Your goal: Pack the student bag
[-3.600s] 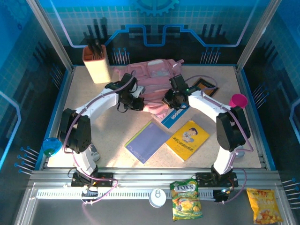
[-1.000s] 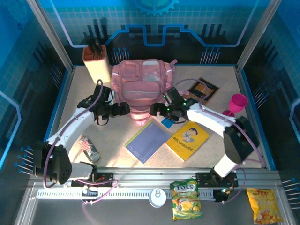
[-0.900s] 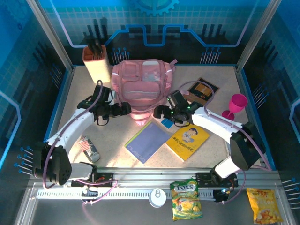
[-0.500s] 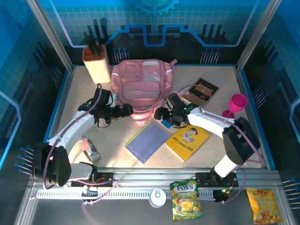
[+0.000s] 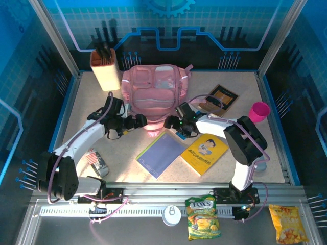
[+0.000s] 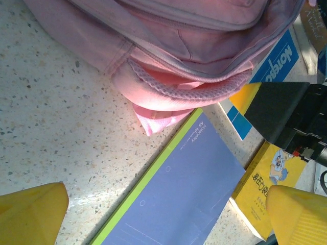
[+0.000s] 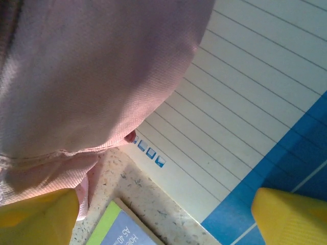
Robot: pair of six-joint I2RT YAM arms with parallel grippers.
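We see the pink student bag [image 5: 156, 94] lying on the counter [image 5: 122, 150], by the middle of the far edge. Its near end points to the middle of the counter.

The left hand [image 5: 139, 121] is just beside the bag's near left corner. In the left wrist view its two yellow fingers [image 6: 30, 212] are spread wide apart, one at each bottom corner. Between them we see bare counter and a purple notebook [image 6: 173, 204]. The bag's pink end lies just beside the top corner of this notebook.

The right hand [image 5: 170, 122] is just beside the bag's near right corner and faces the left hand. The two hands are near each other but apart. In the right wrist view its yellow fingers [image 7: 288, 214] are spread wide too. Under them we see the pink cloth of the bag lying on a blue and white book [image 7: 245, 127] with lines on it.

A yellow book [image 5: 204, 151] lies to the right of the purple notebook, near the middle of the counter. The two are just beside each other. A brown booklet [image 5: 218, 98] lies to the right of the bag. A pink cup [image 5: 259, 111] stands near the right edge. A tan box [image 5: 105, 69] with dark things in it stands in the far left corner, just beside the bag.
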